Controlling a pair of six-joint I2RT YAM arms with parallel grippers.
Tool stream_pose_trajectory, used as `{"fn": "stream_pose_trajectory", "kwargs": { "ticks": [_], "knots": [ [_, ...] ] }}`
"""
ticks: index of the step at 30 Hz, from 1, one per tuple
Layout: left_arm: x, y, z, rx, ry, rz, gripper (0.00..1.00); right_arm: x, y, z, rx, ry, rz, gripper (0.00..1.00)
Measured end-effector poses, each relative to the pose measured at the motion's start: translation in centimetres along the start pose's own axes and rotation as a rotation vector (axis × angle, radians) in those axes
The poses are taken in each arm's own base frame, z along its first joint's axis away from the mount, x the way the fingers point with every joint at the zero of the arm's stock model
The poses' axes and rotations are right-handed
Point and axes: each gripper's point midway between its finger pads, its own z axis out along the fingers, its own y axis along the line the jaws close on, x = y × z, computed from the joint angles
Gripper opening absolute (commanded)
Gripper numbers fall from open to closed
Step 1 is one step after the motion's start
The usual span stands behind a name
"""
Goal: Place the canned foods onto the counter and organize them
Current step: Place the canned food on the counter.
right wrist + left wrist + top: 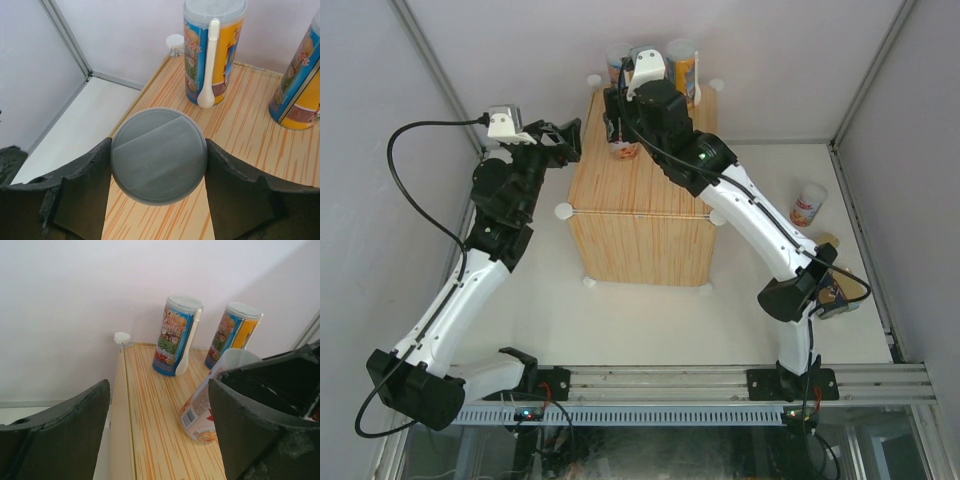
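Plain white walls point(650, 35) close the space on three sides, and thin grey metal strips point(433, 70) run along their corners. The white tabletop point(650, 325) is matte, with a ribbed aluminium rail point(720, 381) at its near edge. Light is soft and even, shadows faint.

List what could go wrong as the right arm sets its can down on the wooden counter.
1. The short white-red can with a grey lid, clamped in the right tool, looks tilted in the left wrist view; released like that, it may topple.
2. It is close to an edge of the light wood-grain counter and could roll off.
3. The open left tool hangs close beside it; the arms might collide.
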Motion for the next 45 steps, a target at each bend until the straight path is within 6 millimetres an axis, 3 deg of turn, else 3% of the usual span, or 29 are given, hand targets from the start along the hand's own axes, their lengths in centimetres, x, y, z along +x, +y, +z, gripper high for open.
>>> {"fn": "stream_pose_trajectory", "kwargs": {
  "ticks": [11, 17, 28, 38, 45],
  "knots": [
    [-0.2, 0.8, 0.1, -0.01, -0.007, 0.02, 0.84, 0.2, -1.8, 2.5, 0.019, 0.001, 0.046, 0.0],
    [0.9, 1.3, 0.0, -0.017, 0.012, 0.029, 0.84, 0.2, -1.6, 3.2, 0.008, -0.004, 0.054, 0.0],
    [1.1, 1.1, 0.0, -0.003, 0.008, 0.029, 0.84, 0.3, -1.3, 4.1, 0.004, -0.023, 0.067, 0.0],
    [1.5, 1.2, 0.2, -0.002, 0.014, 0.029, 0.84, 0.3, -1.0, 4.4, 0.0, -0.031, 0.078, 0.22],
    [1.8, 1.3, 0.2, -0.003, 0.017, 0.029, 0.85, 0.3, -0.8, 4.4, -0.001, -0.031, 0.078, 0.44]
  ]
}}
